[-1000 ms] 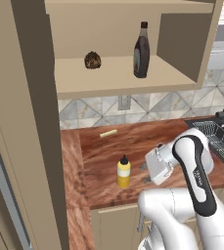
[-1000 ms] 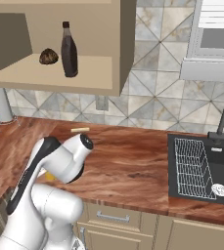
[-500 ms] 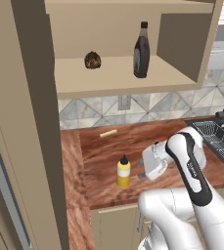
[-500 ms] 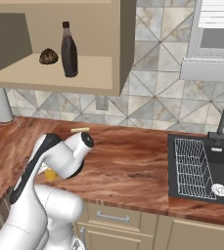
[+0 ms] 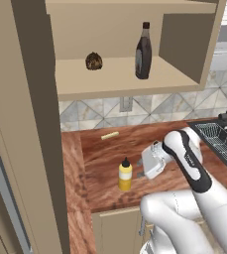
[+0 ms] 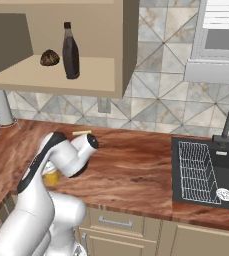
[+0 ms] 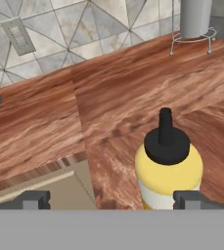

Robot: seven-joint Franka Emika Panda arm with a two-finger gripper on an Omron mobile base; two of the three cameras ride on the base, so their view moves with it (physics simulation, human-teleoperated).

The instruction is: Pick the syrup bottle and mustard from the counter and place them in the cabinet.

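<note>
The yellow mustard [image 5: 125,174] stands near the front of the reddish-brown counter [image 5: 135,144]. My gripper [image 5: 140,172] is just to its right, low over the wood and pointing at it. In the hand view the mustard [image 7: 168,166] is close ahead, nearer the right fingertip [image 7: 191,199]. The gripper [image 7: 113,200] is open and holds nothing. In the right base view my arm covers most of the mustard [image 6: 51,176]. The dark brown syrup bottle [image 5: 143,44] stands upright on the shelf board of the tan cabinet [image 5: 110,74], also seen as the syrup bottle [image 6: 70,51] from the right.
A dark round lump [image 5: 93,61] sits on the shelf left of the syrup bottle. A small pale stick [image 5: 110,135] lies at the back of the counter. A sink with a wire rack [image 6: 206,170] is at the right. A metal holder [image 7: 194,19] stands at the counter's far end.
The hand has moved left toward the mustard. The bottles have not moved.
</note>
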